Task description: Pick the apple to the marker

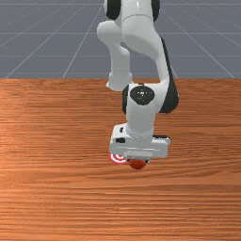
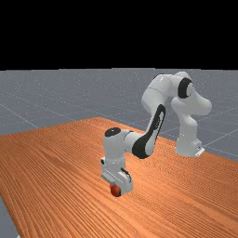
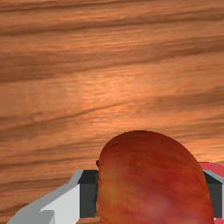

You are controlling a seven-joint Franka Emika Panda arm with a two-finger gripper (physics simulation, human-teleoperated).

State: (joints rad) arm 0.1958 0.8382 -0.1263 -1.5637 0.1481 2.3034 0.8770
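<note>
Red and mottled with orange, the apple point(image 1: 137, 164) was clamped between the two fingers of the gripper point(image 1: 137, 161), which pointed down at the wooden table point(image 1: 56, 188). In the wrist view, the dark pads point(image 3: 88, 200) met the fruit from opposite sides and stood apart by its breadth. The apple's rounded upper contour bulged out from between them; its remainder ran past the picture's border, so its long axis could not be determined. A small dark nub point(image 3: 97, 163) stood at its side, next to one pad; whether this was the stem, and hence which way the apple pointed, could not be told.

The marker point(image 1: 118, 158), a target of red and white rings, lay just beside the apple, toward the front view's left, partly covered by the hand. Past the finger on that side, part of its red rim was visible in the wrist view. Whether the apple touched the wood could not be told. The table's edge behind the hand ran well apart from the apple, near the arm's base point(image 2: 188, 148); wood grain extended on both sides of the gripper and in front of it.
</note>
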